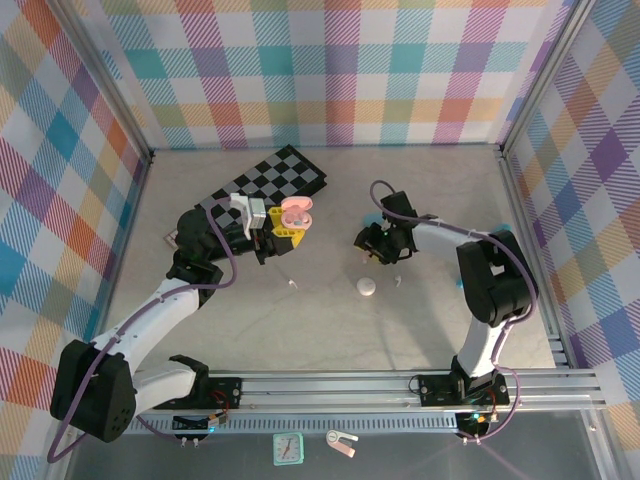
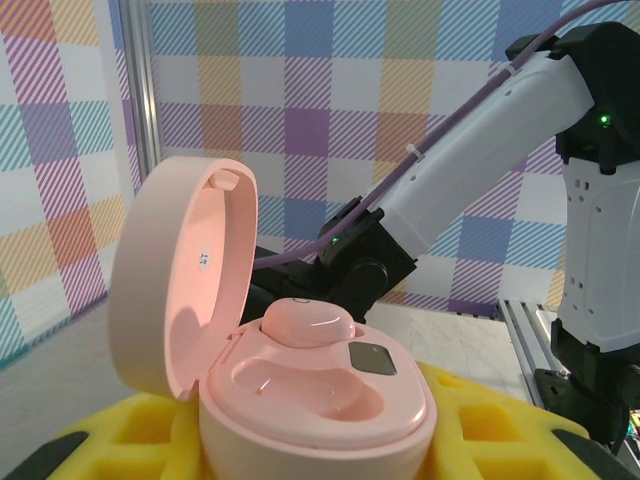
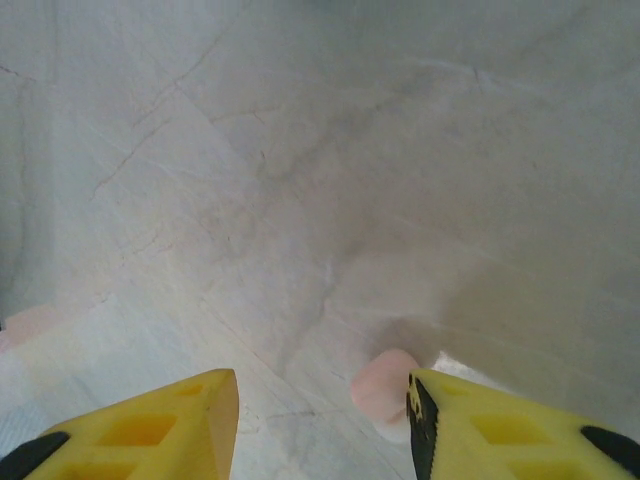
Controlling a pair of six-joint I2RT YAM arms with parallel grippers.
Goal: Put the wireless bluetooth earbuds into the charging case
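Over on the left, the left gripper [image 1: 283, 236] had the charging case [image 1: 297, 212] pinched between its yellow fingers [image 2: 500, 440]. From above, the case sat just beside the near edge of the checkered mat [image 1: 275, 180]. And that pink lid [image 2: 175, 290] stood wide open, tipped up and back on the left! Inside, the seated earbud [image 2: 307, 322], pink and glossy, sat in the far well with a small dark window just to its right. The near well [image 2: 300, 385] showed its smooth hollow.

Moving across the table [image 1: 330, 330], three things lay in a loose row, nearer the arm bases than either gripper. First came a tiny white bud [image 1: 292, 285], then a closed white pebble-shaped case [image 1: 367, 288], then a second tiny white bud [image 1: 398, 283].

And on the right, the right gripper [image 1: 368, 242] was down low over the table, its own yellow fingers [image 3: 170, 435] spread apart. Between them lay the loose pink earbud [image 3: 385, 390], on the tabletop and hard by the inner face of the right-hand finger. It was not squeezed from both sides. It was too blurred to tell whether that finger touched it. A faint pink smudge [image 3: 25, 325] showed at the left edge of the wrist view, too soft to name.
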